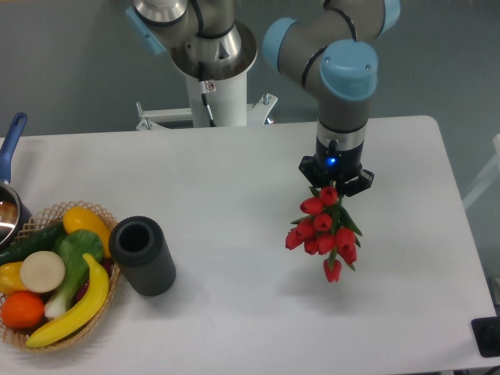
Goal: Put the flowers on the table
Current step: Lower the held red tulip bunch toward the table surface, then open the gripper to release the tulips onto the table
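UR5e arm comes in from the top of the view, elbow joint bent, wrist pointing straight down over the right half of the counter [234,180]. Blue-capped wrist joint sits directly above the gripper [336,185]; small blue light lit on the tool flange. Jaws closed on the flowers [324,233], clamped at the stem end, fingers mostly hidden by the black gripper body and the top buds.

Flowers hang below the gripper, bunch tilted slightly, red buds pointing down and toward the camera, green leaves showing between them. Lowest bud is at the bottom of the bunch. Faint shadow on the counter beneath; cannot tell if the lowest bud touches the surface or is just above it.

Left side of counter, well apart from the arm: woven basket [101,308] holding a banana [74,308], orange [21,309], yellow pepper [86,221], leafy green vegetable [72,258] with white stalk, a round white item. Dark grey cylinder [142,255] stands just beside the basket, touching or nearly touching its rim, open end up. Pot with blue handle [11,144] at the left edge, cut off by the frame.
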Available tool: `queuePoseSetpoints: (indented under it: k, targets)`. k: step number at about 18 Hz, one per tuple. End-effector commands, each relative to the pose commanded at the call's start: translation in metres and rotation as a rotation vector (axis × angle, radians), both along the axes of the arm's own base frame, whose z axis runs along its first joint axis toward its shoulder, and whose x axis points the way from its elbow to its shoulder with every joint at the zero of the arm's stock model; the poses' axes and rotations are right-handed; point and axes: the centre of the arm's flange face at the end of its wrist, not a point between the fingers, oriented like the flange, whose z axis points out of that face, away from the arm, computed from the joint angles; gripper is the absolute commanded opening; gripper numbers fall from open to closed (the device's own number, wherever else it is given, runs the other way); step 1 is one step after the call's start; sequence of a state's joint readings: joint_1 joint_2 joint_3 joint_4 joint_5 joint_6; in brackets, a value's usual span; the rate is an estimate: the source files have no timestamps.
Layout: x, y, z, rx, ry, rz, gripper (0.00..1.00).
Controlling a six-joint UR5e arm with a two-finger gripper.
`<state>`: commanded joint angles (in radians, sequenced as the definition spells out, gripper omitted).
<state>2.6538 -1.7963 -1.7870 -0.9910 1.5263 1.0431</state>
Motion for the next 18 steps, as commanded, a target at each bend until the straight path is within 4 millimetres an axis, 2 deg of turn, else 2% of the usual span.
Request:
queuePoseSetpoints:
  k: [5, 6, 7, 8, 13, 15, 18]
  targets:
    - [0.002, 0.004, -0.010, -0.010, -0.017, -0.014, 0.43]
    - [0.003, 0.003, -0.011, -0.012, -0.018, -0.015, 0.54]
    - [0.003, 0.003, -0.012, -0.013, -0.019, -0.015, 0.90]
    - [0.004, 0.003, -0.012, -0.013, -0.019, -0.015, 1.00]
    - [0.000, 0.002, -0.001, -0.002, 0.001, -0.009, 1.00]
    - [-0.006, -0.005, 0.003, 0.001, 0.008, 0.006, 1.00]
    - [-0.019, -0.015, 0.026, 0.022, 0.050, 0.023, 1.00]
